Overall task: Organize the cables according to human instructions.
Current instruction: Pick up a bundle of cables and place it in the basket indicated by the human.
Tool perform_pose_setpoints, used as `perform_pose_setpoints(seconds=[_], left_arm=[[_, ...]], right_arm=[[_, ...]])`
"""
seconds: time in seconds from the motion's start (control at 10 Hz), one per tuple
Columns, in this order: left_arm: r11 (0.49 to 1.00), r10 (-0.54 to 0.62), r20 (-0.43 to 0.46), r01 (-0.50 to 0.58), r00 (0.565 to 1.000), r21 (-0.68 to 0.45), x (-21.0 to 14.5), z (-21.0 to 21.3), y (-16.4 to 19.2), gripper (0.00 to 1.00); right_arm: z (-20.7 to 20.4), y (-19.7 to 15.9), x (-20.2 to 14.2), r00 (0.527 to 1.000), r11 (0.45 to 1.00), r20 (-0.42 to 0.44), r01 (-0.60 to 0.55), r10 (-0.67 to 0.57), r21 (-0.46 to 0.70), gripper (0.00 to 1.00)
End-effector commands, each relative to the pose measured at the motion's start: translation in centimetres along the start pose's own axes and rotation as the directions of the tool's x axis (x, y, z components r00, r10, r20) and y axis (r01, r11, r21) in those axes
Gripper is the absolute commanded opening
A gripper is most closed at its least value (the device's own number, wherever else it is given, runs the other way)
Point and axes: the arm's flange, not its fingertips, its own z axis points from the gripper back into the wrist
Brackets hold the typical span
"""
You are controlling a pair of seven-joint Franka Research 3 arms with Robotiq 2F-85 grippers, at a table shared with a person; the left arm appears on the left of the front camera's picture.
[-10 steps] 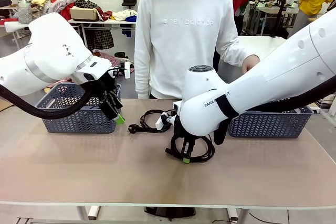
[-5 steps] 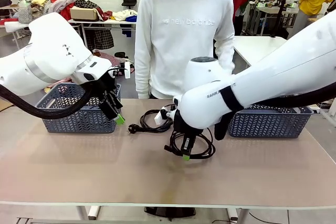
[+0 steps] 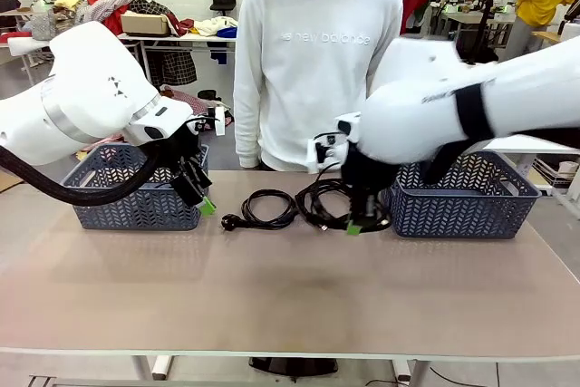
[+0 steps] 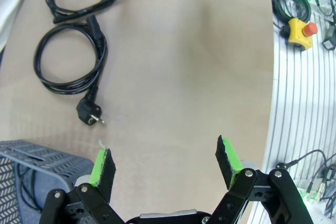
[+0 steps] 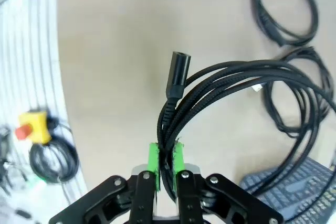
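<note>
My right gripper is shut on a black cable bundle, held well above the table beside the right basket. In the right wrist view the green pads pinch the cable's strands, and a plug end sticks up. A second coiled cable lies on the table in front of the person, its plug pointing left. My left gripper hovers open by the left basket. In the left wrist view this gripper holds nothing, and the lying coil is well ahead of it.
Two grey plastic baskets stand at the table's far left and far right. A person in a white sweatshirt stands at the far edge between them. A yellow emergency-stop box sits off the table's near side.
My right gripper rose from the table's middle with the cable bundle and carried it right and away, up to the right basket. The person's raised hand dropped. The left arm stayed still.
</note>
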Motion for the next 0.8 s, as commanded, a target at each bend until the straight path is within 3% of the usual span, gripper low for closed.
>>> perform_pose_setpoints(seconds=[0.0,0.4,0.7], left_arm=[[1.000,0.002,0.001,-0.002,1.000,-0.003,-0.1,0.3,0.1,1.00],[1.000,0.002,0.001,-0.002,1.000,-0.003,-0.1,0.3,0.1,1.00],[1.000,0.002,0.001,-0.002,1.000,-0.003,-0.1,0.3,0.1,1.00]], right_arm=[[1.9,-1.5,-2.7,0.994,0.995,-0.026,-0.101,0.102,0.025,0.00],[4.0,-6.0,-5.7,0.979,0.986,-0.120,-0.164,0.165,0.015,0.00],[4.3,-7.2,-6.5,0.970,0.985,-0.173,-0.172,0.173,0.019,0.00]])
